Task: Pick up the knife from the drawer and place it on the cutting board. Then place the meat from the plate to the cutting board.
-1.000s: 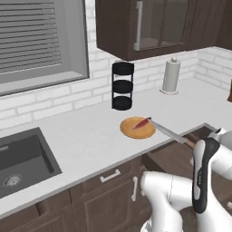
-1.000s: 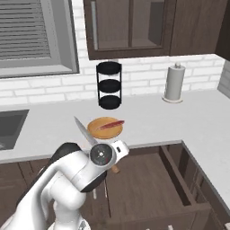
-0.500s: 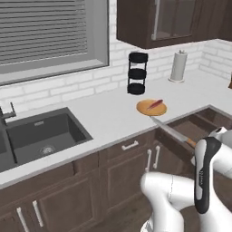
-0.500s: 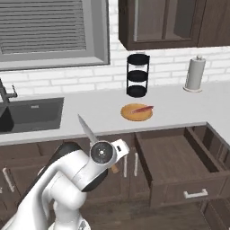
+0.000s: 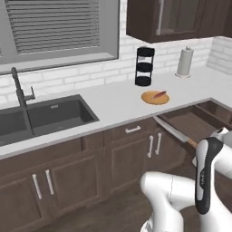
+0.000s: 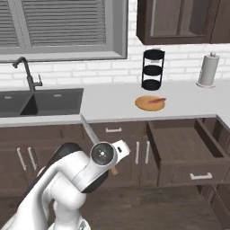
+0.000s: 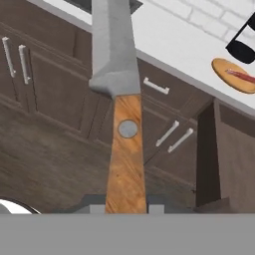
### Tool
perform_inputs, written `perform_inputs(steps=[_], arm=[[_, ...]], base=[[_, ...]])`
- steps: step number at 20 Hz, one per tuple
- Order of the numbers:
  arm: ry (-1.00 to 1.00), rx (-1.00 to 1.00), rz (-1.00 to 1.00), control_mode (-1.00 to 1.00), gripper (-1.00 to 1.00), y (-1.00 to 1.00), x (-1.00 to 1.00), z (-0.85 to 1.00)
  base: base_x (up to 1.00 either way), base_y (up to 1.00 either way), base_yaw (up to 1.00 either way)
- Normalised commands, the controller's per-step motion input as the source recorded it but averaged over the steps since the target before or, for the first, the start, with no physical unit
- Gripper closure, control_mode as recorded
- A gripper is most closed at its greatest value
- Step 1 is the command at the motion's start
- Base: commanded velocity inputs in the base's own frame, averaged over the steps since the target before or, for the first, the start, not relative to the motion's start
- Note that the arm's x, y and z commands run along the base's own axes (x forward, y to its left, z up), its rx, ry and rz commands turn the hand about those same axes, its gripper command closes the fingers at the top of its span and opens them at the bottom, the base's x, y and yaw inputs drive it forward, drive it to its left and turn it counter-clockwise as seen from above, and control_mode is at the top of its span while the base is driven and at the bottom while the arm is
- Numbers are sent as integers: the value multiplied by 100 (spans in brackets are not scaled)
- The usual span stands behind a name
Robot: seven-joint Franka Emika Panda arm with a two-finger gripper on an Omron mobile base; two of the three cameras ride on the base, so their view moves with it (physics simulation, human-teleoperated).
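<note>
Gripper (image 7: pixel 127 208) clenched on knife (image 7: pixel 119 94) handle; blade points toward far table (image 6: pixel 108 105); plate (image 6: pixel 150 103) w/ meat (image 6: pixel 156 100) far right; no cutting board seen.

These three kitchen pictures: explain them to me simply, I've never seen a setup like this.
It is a rendered kitchen with a white robot arm on a base that can drive. Two pictures come from cameras on the base, behind the arm to its left and right. The third looks along the end effector itself. That end effector is shut on the wooden handle of a knife, blade pointing away. On the counter sit an orange-tan plate with a strip of meat, a black tiered rack and a paper towel roll. A sink is set in the counter. The drawer stands open.
</note>
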Motion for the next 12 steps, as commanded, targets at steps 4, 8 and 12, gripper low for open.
perform_inputs(steps=[4,8,12], arm=[[0,0,0,100,100,0,0,0],[0,0,0,100,100,0,0,0],[0,0,0,100,100,0,0,0]], base=[[-60,0,25],[-54,0,23],[-20,25,31]])
